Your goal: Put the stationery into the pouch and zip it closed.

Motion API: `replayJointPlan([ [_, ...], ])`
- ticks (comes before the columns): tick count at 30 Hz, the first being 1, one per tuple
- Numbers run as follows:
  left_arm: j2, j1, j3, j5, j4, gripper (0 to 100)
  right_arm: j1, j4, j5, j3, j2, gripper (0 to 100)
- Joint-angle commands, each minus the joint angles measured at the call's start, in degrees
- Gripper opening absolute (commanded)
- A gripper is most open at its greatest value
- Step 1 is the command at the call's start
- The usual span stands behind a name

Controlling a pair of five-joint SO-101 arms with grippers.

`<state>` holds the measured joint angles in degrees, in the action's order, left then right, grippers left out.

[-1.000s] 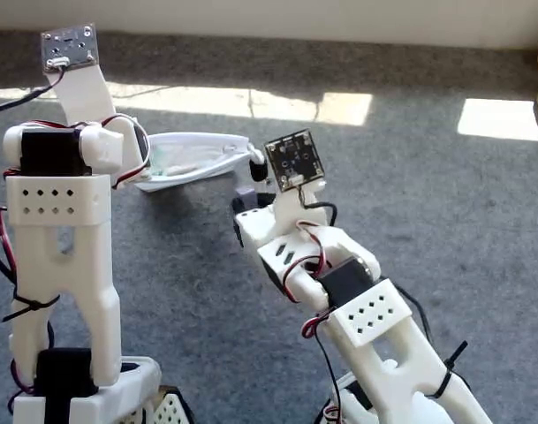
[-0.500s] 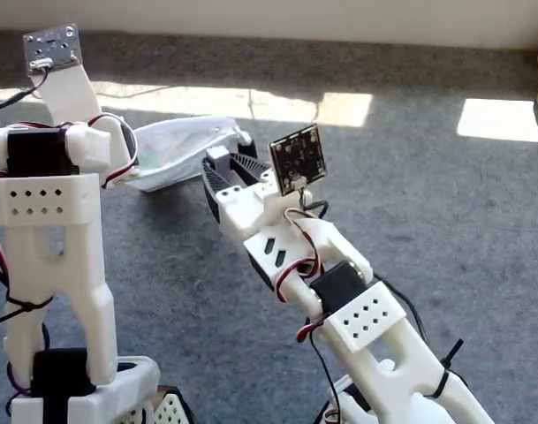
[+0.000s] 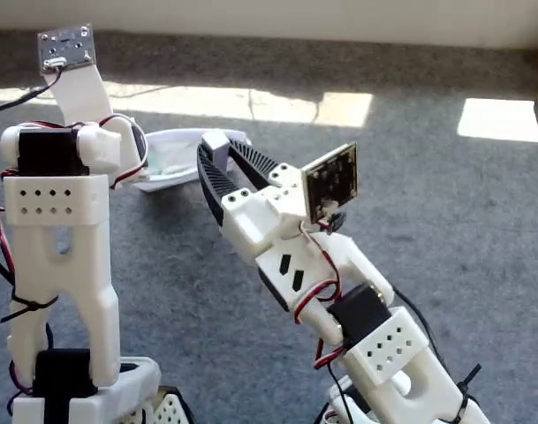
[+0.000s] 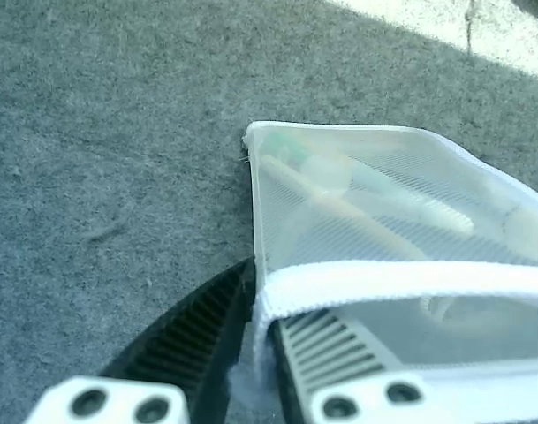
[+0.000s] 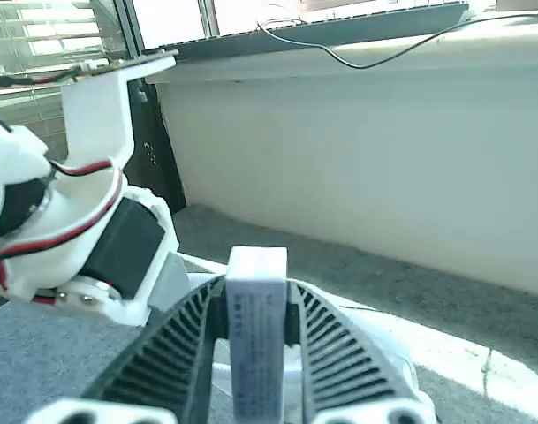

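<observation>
A white mesh pouch (image 3: 176,155) is held up above the grey carpet at the back, with pens and other stationery showing through its mesh (image 4: 383,221). My left gripper (image 4: 264,353) is shut on the pouch's zipper edge near one corner. A small white eraser-like block (image 3: 216,143) is clamped upright between the black ribbed fingers of my right gripper (image 3: 219,155), raised above the carpet just beside the pouch's near end. In the right wrist view the block (image 5: 255,336) stands between the fingers of that gripper (image 5: 255,309), with the left arm (image 5: 92,221) close behind it.
Grey carpet (image 3: 445,203) spreads to the right with sunlit patches (image 3: 503,119). A pale wall (image 5: 383,177) runs along the back. The left arm's tall white body (image 3: 56,230) stands at the near left.
My right arm has lifted and tilted upward from low beside the pouch, bringing the white block up with it. The left arm swayed slightly and keeps its hold on the pouch.
</observation>
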<state>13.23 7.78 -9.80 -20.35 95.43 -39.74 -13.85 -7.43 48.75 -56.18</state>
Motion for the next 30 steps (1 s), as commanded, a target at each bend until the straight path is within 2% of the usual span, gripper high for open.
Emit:
replayJointPlan([
  [1, 0.1, 0.4, 0.3, 0.4, -0.8, 1, -1.5, 2.2, -0.2, -3.0, -2.1, 1.2],
  [5, 0.1, 0.4, 0.3, 0.4, -0.8, 1, -3.6, 3.2, -0.2, -2.8, -2.0, 1.2],
  [10, 0.1, 0.4, 0.3, 0.4, -0.8, 1, -3.5, 18.6, -0.2, -1.9, -1.5, 1.2],
  [20, 0.1, 0.6, 1.0, 0.4, -0.8, 1, -3.3, 34.9, -0.2, -0.7, 14.6, 1.2],
  [30, 0.5, 0.3, 2.9, 0.4, -2.6, 1, -3.6, 37.4, -0.5, 1.0, 20.9, 1.2],
])
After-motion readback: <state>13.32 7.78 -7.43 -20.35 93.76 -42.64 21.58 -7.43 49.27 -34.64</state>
